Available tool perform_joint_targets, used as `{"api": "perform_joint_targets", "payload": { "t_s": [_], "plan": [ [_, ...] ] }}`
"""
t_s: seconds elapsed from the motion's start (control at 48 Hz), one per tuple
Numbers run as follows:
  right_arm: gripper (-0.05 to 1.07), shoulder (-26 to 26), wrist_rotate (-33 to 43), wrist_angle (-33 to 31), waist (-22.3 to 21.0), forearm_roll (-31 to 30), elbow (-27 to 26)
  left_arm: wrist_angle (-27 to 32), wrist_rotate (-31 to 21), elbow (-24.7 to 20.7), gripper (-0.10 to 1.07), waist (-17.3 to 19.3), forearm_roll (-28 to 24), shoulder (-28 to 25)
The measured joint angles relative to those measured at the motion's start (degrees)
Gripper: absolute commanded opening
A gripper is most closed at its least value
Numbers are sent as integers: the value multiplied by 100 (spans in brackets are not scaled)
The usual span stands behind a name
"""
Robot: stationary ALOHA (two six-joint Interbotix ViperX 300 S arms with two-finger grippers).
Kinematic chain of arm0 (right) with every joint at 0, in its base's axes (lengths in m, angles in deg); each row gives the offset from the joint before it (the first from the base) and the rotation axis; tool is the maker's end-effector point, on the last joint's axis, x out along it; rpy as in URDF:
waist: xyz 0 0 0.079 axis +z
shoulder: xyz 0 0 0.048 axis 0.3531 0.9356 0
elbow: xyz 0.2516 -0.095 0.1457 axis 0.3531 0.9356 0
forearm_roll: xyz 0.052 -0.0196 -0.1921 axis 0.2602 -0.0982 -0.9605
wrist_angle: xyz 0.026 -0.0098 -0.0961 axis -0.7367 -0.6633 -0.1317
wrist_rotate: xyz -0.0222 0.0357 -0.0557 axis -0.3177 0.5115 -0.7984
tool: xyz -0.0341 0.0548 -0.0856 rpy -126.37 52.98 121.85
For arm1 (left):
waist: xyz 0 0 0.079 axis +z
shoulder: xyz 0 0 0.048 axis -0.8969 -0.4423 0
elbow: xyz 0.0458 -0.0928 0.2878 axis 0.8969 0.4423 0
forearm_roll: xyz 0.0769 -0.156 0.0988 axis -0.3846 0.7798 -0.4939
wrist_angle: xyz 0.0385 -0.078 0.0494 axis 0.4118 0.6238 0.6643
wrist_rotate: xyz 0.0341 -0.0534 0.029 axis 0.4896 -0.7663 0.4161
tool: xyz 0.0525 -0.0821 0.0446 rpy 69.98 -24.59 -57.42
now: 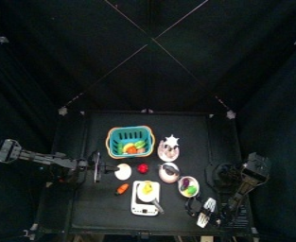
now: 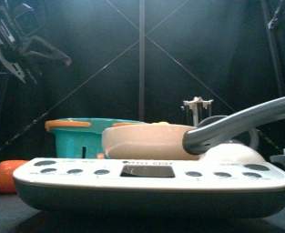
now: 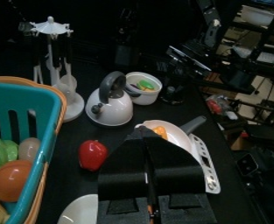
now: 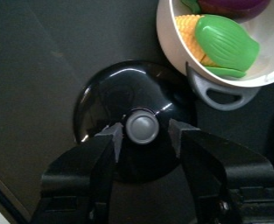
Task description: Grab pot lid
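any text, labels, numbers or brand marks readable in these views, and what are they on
Only part of a brand mark can be read.
White scale: a dark display panel and a row of round buttons on its front, with a brand mark ending in "CHEF" above the display.
Teal basket, white bowl, black pot lid, white kettle: no print visible.

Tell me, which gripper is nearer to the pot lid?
Right. The right gripper is directly over the pot lid, jaws open around its knob. The left gripper rests far across the table.

glossy black pot lid (image 4: 129, 114)
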Motion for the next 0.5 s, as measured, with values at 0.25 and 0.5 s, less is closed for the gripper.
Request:
{"api": "perform_joint_targets", "payload": {
  "t_s": [0.25, 0.5],
  "plan": [
    [75, 97, 26, 457, -97, -79, 79, 0, 9, 53, -3, 35, 0, 53],
    [61, 158, 44, 563, -149, -79, 26, 0, 9, 62, -3, 35, 0, 79]
  ]
}}
